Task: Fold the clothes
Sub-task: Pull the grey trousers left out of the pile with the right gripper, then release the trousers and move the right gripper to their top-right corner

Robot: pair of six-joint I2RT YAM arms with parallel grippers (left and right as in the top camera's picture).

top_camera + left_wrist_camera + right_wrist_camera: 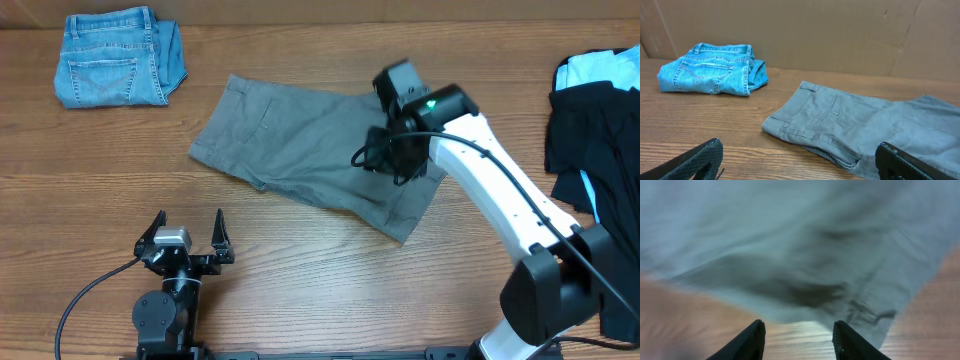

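The grey shorts-like garment lies spread flat in the middle of the table, waistband to the left and a slit pocket showing. It also shows in the left wrist view and, blurred, in the right wrist view. My right gripper hovers over the garment's right part. Its fingers are open with nothing between them, and the cloth's edge lies just ahead of the tips. My left gripper is open and empty near the table's front edge, short of the garment.
Folded blue denim jeans lie at the back left, also in the left wrist view. Black and light-blue garments are heaped at the right edge. A brown cardboard wall stands behind the table.
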